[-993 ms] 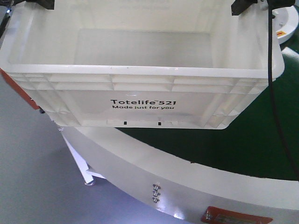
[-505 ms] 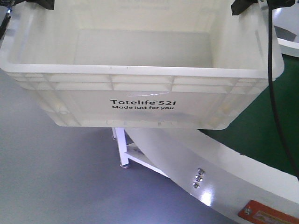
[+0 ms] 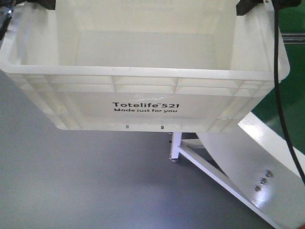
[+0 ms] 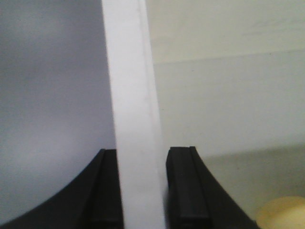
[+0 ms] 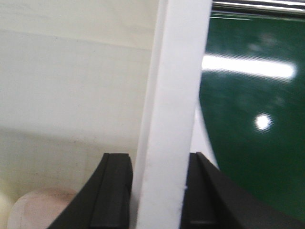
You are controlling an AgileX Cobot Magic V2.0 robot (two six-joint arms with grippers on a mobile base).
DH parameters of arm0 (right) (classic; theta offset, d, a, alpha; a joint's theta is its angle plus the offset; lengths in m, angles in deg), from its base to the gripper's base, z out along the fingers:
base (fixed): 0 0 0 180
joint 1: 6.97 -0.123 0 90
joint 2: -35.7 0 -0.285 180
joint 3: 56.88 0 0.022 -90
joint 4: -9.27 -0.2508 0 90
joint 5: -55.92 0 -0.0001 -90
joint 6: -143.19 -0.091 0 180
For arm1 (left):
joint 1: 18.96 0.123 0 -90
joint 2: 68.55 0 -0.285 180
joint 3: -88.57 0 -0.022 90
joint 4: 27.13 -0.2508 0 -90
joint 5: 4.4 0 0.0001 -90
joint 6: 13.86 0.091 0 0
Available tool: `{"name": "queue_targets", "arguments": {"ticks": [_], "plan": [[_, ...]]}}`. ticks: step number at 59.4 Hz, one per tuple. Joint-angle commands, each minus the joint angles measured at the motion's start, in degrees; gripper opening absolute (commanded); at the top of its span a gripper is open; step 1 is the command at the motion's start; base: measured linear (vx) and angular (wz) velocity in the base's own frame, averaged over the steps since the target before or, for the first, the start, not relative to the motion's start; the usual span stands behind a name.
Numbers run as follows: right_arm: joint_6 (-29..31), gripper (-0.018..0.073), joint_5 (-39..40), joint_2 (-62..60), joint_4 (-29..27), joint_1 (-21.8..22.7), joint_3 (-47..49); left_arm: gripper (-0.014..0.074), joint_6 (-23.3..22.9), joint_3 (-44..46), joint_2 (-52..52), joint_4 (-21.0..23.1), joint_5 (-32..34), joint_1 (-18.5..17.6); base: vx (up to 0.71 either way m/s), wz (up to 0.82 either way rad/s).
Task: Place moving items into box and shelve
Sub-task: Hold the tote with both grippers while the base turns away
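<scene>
The box (image 3: 143, 90), a large white crate printed "Totelife 521", hangs above the floor, held by both arms. My left gripper (image 3: 40, 4) is shut on its left wall (image 4: 131, 86), one black finger on each side. My right gripper (image 3: 248, 7) is shut on the right wall (image 5: 178, 71) the same way. Inside the box, a cream-yellow item (image 4: 283, 214) shows at the corner of the left wrist view. A pinkish-beige item (image 5: 43, 207) shows at the bottom of the right wrist view. The shelve is out of view.
Grey floor (image 3: 86, 181) lies under the box. A white frame (image 3: 248, 157) with a thin leg (image 3: 175, 148) stands at the lower right, with a green surface (image 3: 286, 95) beyond it. A black cable (image 3: 279, 71) hangs down the box's right side.
The box keeps its place in the front view, while the white curved frame and green surface beneath it have slid to the right and more grey floor shows. Both grips are unchanged.
</scene>
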State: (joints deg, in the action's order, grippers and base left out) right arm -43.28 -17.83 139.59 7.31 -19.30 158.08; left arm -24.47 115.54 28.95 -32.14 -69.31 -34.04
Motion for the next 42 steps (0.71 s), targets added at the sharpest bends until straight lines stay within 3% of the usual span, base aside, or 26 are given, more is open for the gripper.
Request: {"name": "queue_targets", "arguments": {"ticks": [1, 42], "plan": [[1.02, -0.0005, 0.95, -3.9, 4.85, 0.87, 2.3, -0.0001, 0.06, 2.04, -3.28, -7.01, 5.35, 0.75, -0.13, 0.76], [1.02, -0.0005, 0.77, -3.9, 4.85, 0.87, 2.3, -0.0001, 0.06, 2.04, -3.28, -6.87, 5.29, 0.75, -0.08, 0.79]]}}
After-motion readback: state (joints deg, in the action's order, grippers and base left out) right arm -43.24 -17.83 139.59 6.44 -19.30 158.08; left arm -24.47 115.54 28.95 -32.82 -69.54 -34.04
